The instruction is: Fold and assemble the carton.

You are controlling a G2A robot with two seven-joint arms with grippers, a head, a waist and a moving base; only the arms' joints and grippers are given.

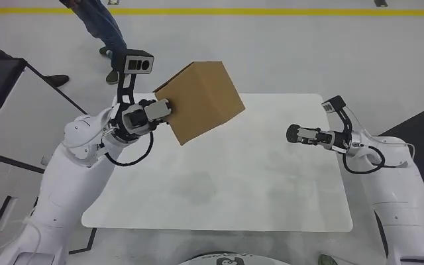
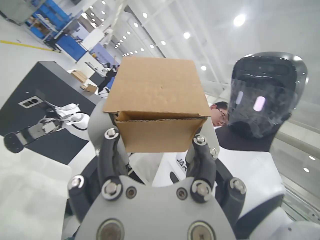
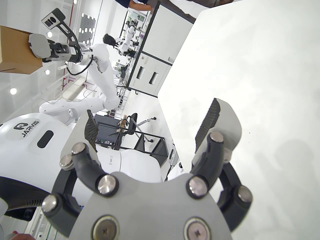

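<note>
A brown cardboard carton (image 1: 200,99) hangs tilted in the air over the far left part of the white table (image 1: 232,192). My left gripper (image 1: 167,109) is shut on the carton's near edge. In the left wrist view the carton (image 2: 155,93) sits between the two grey fingers (image 2: 208,136), its folded flap facing the camera. My right gripper (image 1: 292,133) stands open over the right side of the table, nothing between its ridged pads (image 3: 207,123). The right wrist view has the carton (image 3: 15,51) and the left gripper (image 3: 37,46) far off.
The white table surface is bare under both arms. A dark-framed stand (image 1: 26,86) stands off the table's left side. A person's legs (image 1: 99,26) are on the floor beyond the far left corner.
</note>
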